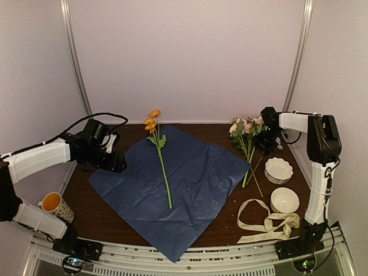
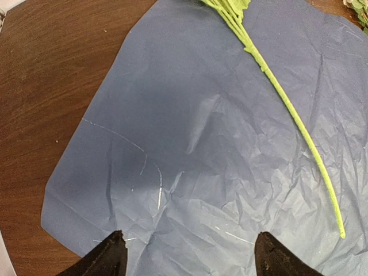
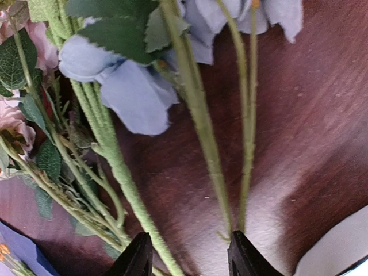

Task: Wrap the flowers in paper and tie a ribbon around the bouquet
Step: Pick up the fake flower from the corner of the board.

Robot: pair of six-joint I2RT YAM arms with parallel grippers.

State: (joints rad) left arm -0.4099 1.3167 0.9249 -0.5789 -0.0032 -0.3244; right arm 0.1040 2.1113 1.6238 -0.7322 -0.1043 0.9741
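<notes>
With the left gripper (image 2: 190,244) released at the 9 o'clock edge of the paper (image 1: 195,172), the right gripper (image 3: 184,253), part-open and apparently holding nothing, needed one stem of the flowers (image 1: 247,138), lying at 3 o'clock, centred before closing.

We can read no text anywhere; the ribbon (image 1: 283,218) at four o'clock carries faint dark lettering, too small to decipher.

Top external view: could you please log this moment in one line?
paper flat; one orange flower on it; other flowers beside it; left gripper open over paper's edge; right gripper open over them; ribbon loose
</notes>
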